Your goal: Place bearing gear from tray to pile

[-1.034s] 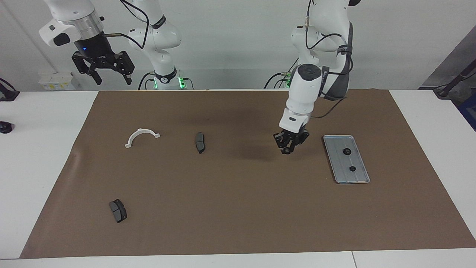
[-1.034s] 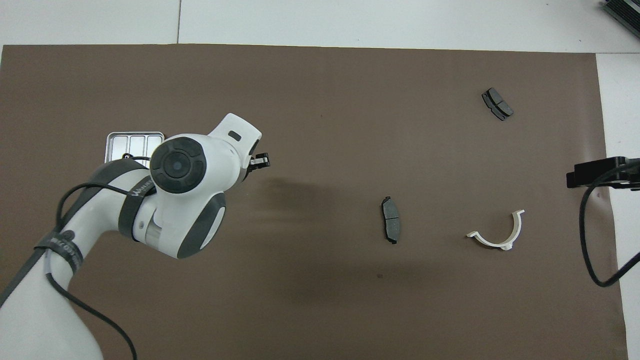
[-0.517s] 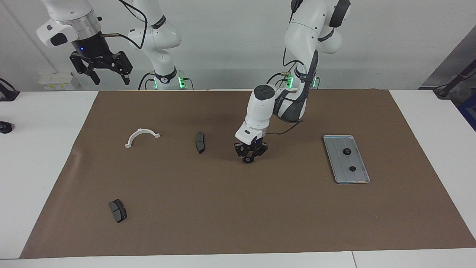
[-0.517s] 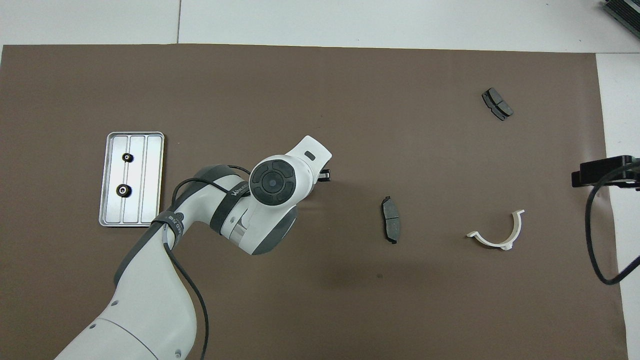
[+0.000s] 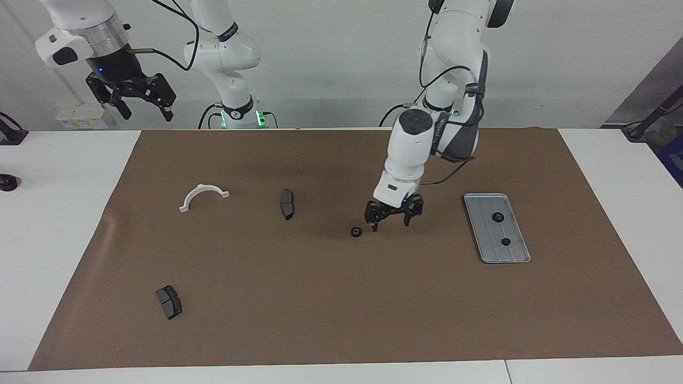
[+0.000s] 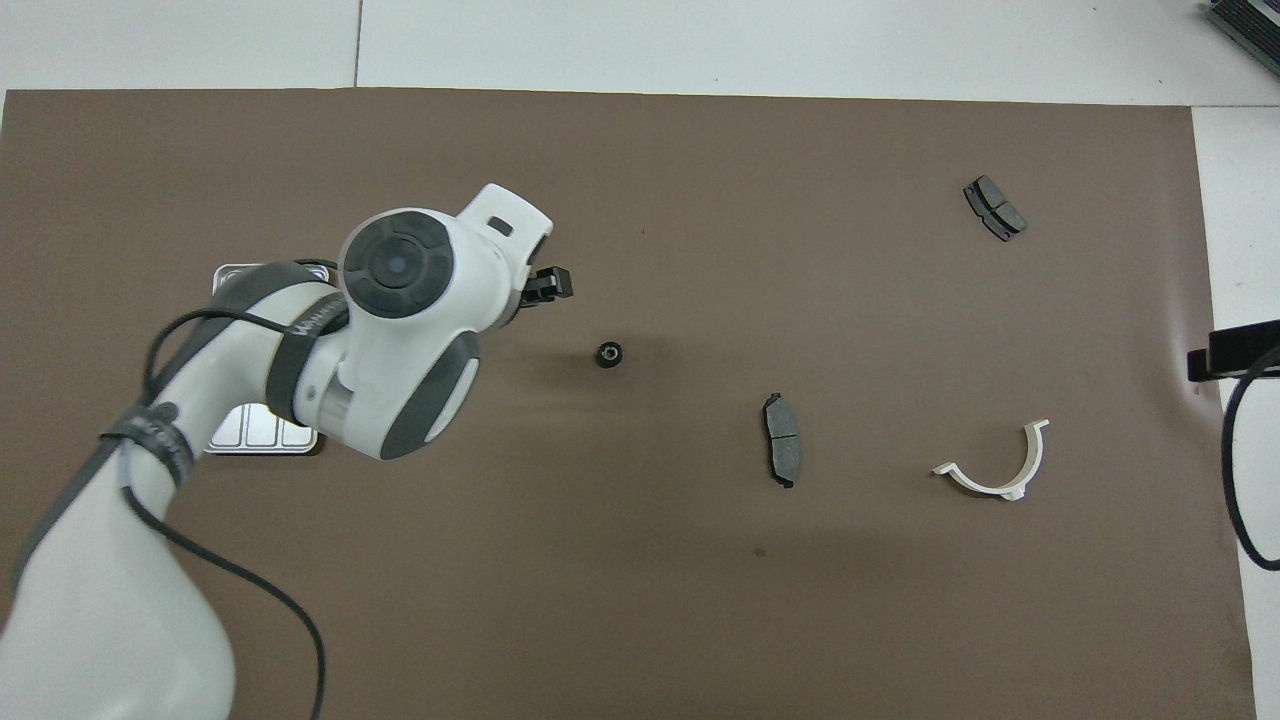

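On mat: 1 gear point(image 5: 356, 232) | left tool point(image 5: 393, 221) empty, spread | facing view only: 2 tray gears point(image 5: 498, 217)

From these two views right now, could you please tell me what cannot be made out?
- Overhead view: the tray is mostly covered by the left arm, so its gears cannot be counted there; the facing view shows two.
- Overhead view: the left claw shows only its tip from under the wrist.
- Overhead view: the right claw is cut off by the edge.
- Both views: the teeth of the gear on the mat are too small to read.

Two brake pads point(image 5: 287, 204) point(image 5: 169, 302), white half-ring point(image 5: 203, 196)
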Motion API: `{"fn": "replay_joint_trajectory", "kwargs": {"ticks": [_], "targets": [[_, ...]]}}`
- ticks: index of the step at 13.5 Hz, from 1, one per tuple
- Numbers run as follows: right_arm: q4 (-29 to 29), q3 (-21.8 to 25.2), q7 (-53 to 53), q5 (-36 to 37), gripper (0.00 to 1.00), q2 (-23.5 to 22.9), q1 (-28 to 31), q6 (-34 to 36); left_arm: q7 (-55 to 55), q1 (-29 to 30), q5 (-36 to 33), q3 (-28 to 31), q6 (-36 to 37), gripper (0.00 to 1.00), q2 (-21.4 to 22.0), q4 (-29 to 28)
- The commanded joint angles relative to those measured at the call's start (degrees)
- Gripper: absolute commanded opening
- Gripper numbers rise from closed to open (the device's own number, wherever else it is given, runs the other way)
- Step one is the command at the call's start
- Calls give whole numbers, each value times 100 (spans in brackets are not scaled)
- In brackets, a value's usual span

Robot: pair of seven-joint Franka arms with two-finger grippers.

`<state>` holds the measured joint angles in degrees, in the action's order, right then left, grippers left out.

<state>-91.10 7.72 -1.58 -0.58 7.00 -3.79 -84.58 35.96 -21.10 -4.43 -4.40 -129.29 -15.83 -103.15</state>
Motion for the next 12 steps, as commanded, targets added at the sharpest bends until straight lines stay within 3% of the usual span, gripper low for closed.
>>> {"fn": "replay_joint_trajectory", "kwargs": {"ticks": [1,3,6,9,12], "targets": [[-188,-60,439,66,100,161,-25,-41,-850,798,-58,-78,281,100,282,-241],[-372,-78,483,66,100,248,-26,-146,-1877,1465,-40,-87,256,100,378,-556],[-1065,-86,318,58,100,503,-35,-866,-3321,2354,99,-79,-112,100,615,-1249],[-1287,-148,-243,49,100,294,-498,-1629,-3631,2672,109,-52,-815,100,861,-2128],[-1287,-157,-799,58,100,-172,-1036,-2394,-3588,2752,109,-52,-1386,100,880,-2639]]}}
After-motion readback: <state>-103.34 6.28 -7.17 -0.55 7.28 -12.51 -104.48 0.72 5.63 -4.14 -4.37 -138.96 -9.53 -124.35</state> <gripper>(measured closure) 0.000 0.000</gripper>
